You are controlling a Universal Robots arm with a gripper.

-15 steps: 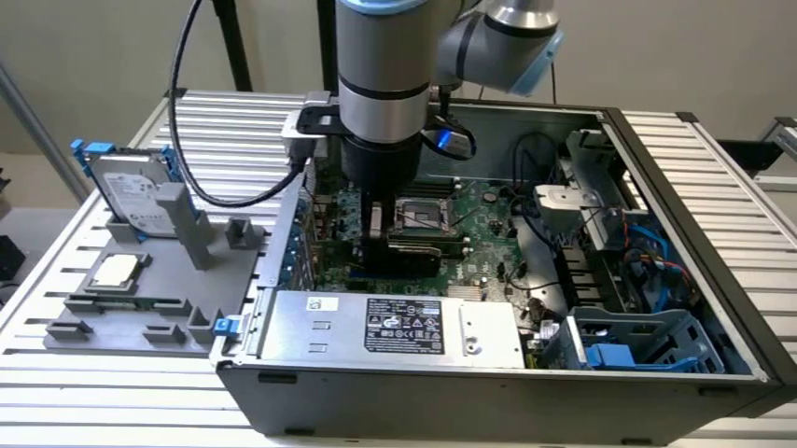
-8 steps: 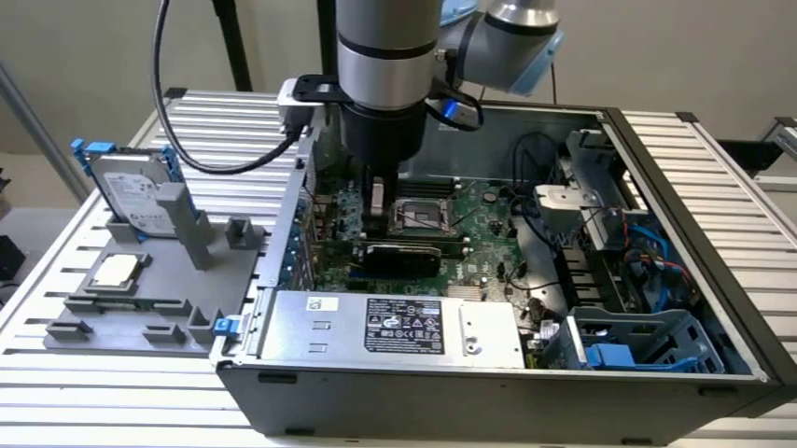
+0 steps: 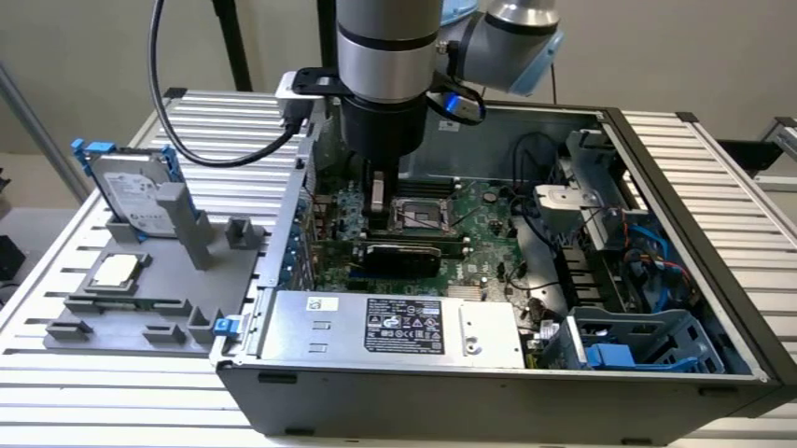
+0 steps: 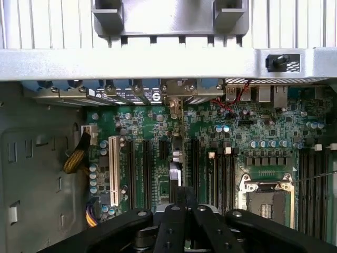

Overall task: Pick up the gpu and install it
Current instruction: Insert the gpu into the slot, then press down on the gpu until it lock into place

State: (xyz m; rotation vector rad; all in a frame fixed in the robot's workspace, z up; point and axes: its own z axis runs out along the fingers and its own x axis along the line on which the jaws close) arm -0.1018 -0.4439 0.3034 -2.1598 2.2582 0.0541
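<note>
Below the arm at upper centre of the exterior view, the gripper (image 3: 377,198) is shut but clear of the gpu (image 4: 176,158), which sits in a motherboard slot. The card's long axis runs parallel to the motherboard (image 4: 253,132) slots, directly beneath the claw, bracket end toward the case (image 4: 158,63) rear wall.

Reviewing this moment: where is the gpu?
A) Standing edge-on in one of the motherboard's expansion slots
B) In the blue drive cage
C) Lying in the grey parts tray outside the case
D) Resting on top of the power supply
A: the gripper is shut but clear of the gpu, which stands edge-on in a motherboard slot inside the case.
</note>
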